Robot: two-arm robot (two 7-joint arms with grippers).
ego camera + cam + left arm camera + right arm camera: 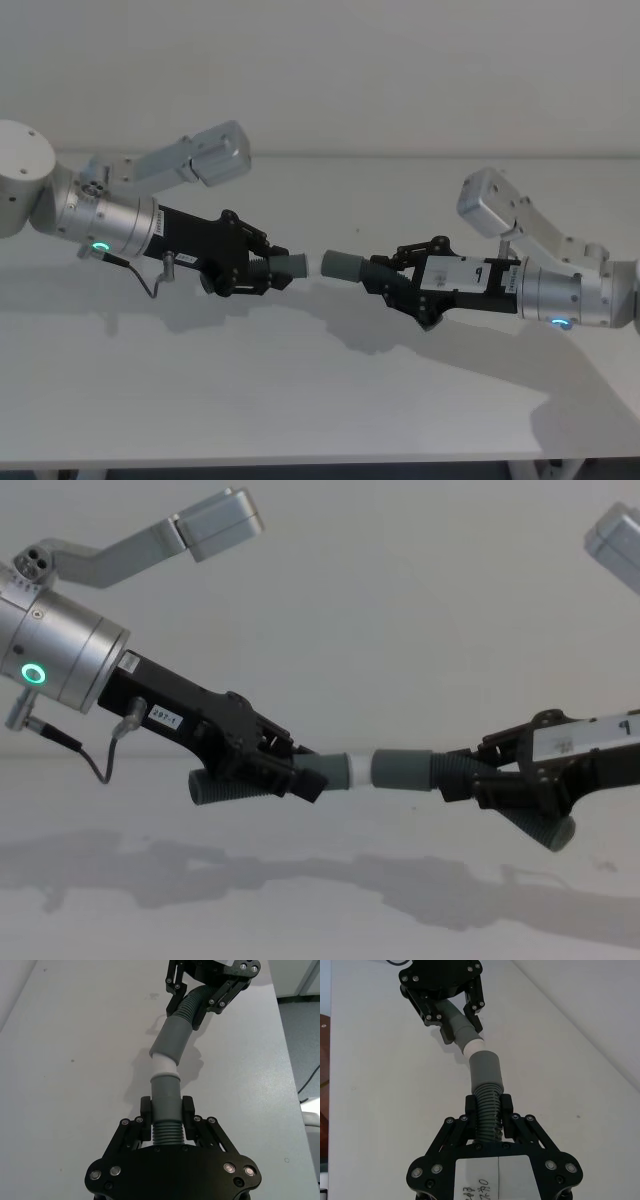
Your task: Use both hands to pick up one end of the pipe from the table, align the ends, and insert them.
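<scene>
**Two pipe halves held up, tips meeting in mid-air**

So both arms are off the table here, each one carrying its own pipe piece. The left gripper comes in from the left side, fingers clamped on the collar of the white-tipped piece, with the collar's end and white tip poking out past the fingertips. You can see the grip nicely in the left wrist view, where the two black fingers squeeze the tube at the lower part of its collar.

The right gripper reaches in from the right and holds the plain grey piece, pinching the ribbed hose right behind the wide collar.

The two pieces point at each other, roughly end to end, above the middle of the table. In the chest view the white tip sits right up against the mouth of the grey collar, and in both wrist views it looks like it is just at or barely inside the opening. Can't tell how deep it actually goes. The line isn't perfectly straight either, there's a slight bend where the two ends meet.
</scene>
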